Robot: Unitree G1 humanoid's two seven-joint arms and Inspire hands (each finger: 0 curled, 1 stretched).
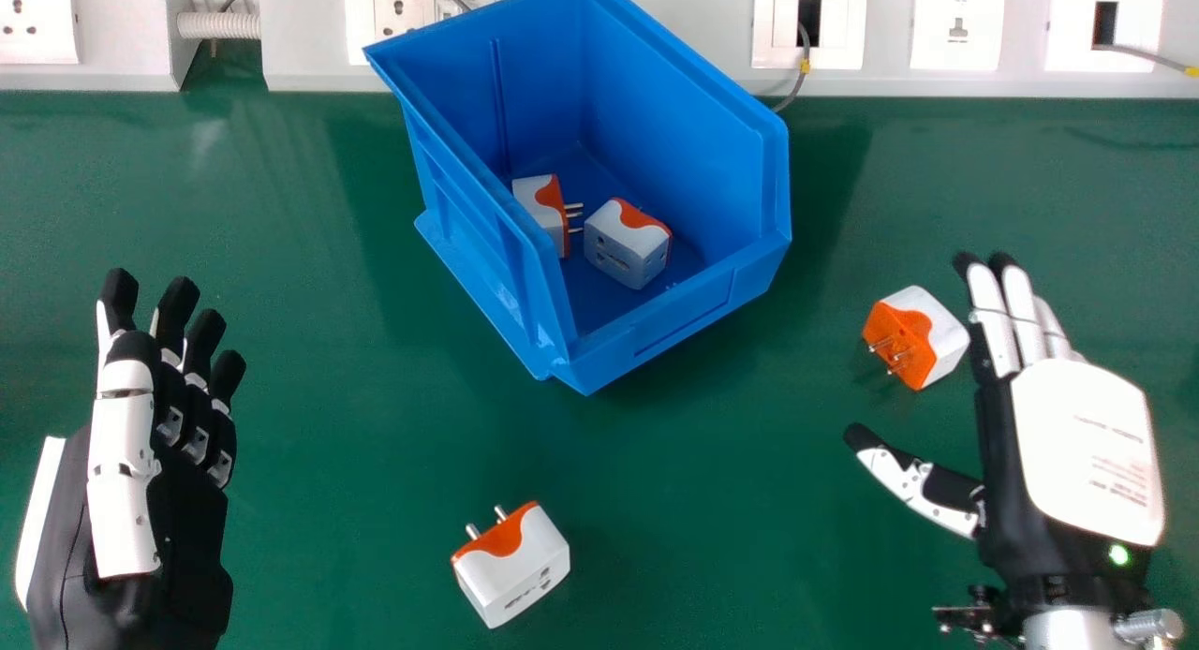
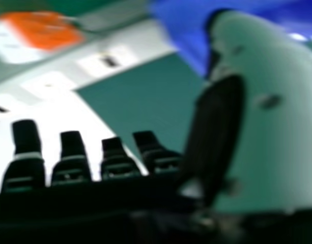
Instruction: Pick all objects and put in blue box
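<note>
Leave the near adapter on the table, keep the left hand relaxed at left, bring the right hand's straight fingers and spread thumb around the farther adapter beside them (avoid the prongs), then pinch and lift over the blue box.

Box, two adapters on green table.

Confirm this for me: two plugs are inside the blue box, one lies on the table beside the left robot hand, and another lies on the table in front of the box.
Not quite: the head view shows that plug beside the right robot hand. The rest holds: two plugs are inside the blue box, and another plug lies on the table in front of the box.
</note>
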